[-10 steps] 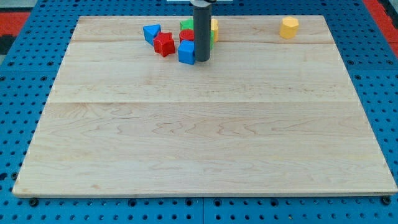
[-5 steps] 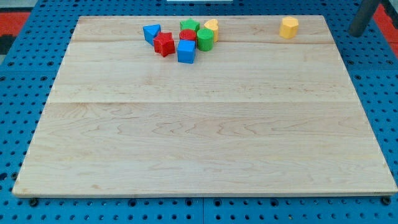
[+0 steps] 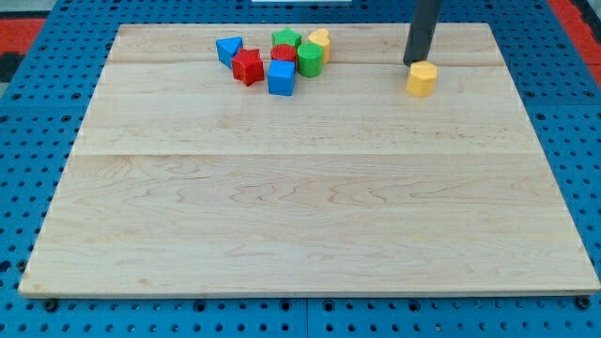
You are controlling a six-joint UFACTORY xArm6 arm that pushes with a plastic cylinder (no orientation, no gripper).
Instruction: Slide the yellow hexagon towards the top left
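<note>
Toward the view's top right, my tip point(image 3: 414, 62), a bare rod with nothing to clamp, touches the yellow hexagon point(image 3: 422, 80) on its upper-left side, wrong for pushing it top-left.

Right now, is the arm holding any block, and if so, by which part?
Nothing is held. The arm ends in a plain rod; my tip sits against the upper-left edge of the yellow hexagon, only touching it.
</note>
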